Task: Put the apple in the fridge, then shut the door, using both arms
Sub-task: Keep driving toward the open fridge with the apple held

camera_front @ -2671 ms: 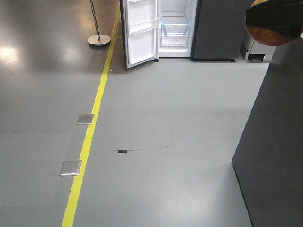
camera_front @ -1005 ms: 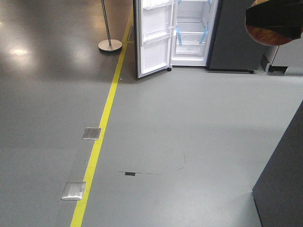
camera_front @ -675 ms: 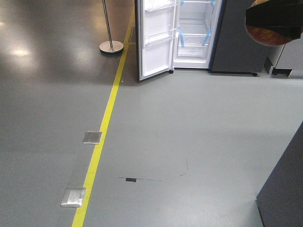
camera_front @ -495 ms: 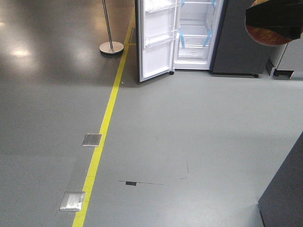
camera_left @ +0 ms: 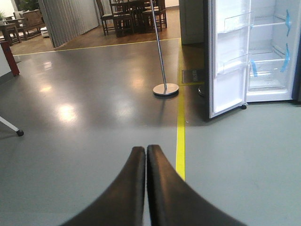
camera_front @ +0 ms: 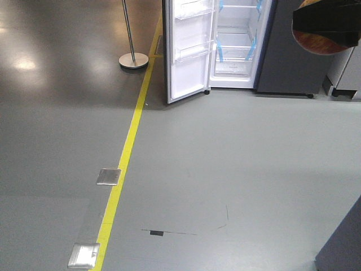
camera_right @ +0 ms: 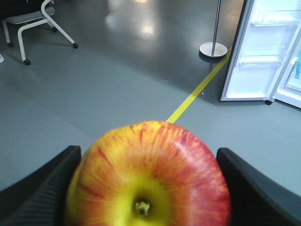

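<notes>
Right wrist view: right gripper [camera_right: 148,157] clasps a shiny red-yellow round apple [camera_right: 148,179]. Left gripper [camera_left: 146,153] is pinched together, empty; tall dark-grey fridge [camera_left: 273,89] open at one o'clock.

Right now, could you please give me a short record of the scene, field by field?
apple: clamped between the right fingers, its dimpled end toward the wrist camera
left fingers: pressed together, holding nothing
fridge: ahead across the floor, white inside showing, blue tape on the shelves
door: swung open, on the left of the fridge in the front view
yellow floor line: runs up toward the foot of the door
task state: apple not yet in the fridge, door not yet closed
</notes>
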You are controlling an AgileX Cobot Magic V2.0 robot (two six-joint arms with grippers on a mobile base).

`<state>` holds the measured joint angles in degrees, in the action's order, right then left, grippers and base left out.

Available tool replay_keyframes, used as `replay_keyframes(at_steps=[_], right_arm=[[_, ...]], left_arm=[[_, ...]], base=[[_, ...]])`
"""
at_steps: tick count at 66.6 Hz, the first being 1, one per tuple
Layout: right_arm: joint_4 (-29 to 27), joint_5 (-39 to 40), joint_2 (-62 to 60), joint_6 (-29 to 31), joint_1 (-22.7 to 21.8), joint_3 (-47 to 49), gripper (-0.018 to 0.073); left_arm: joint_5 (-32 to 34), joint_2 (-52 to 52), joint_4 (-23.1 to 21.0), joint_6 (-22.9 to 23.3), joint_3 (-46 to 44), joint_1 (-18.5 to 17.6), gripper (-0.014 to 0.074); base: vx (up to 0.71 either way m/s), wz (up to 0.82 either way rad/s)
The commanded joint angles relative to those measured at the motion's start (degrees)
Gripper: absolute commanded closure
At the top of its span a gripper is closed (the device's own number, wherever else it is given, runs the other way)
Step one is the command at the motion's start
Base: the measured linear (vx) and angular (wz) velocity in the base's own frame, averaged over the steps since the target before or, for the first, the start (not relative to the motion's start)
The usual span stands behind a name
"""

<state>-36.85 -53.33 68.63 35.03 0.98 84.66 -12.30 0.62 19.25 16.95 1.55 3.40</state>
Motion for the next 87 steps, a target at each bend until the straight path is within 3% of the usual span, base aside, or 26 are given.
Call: replay_keyframes(at_steps=[1,87], right_arm=[[-2.19,3.83,-1.29,0.60,-0.32,1.88,0.0373],[-2.19,3.83,-1.29,0.60,-0.32,1.88,0.0373]], left_arm=[[3.67,0.95,-0.15,0.37,0.85,-0.16,0.0604],[3.67,0.95,-0.15,0.37,0.85,-0.16,0.0604]], base=[[0.15,0.04],[0.14,0.05]])
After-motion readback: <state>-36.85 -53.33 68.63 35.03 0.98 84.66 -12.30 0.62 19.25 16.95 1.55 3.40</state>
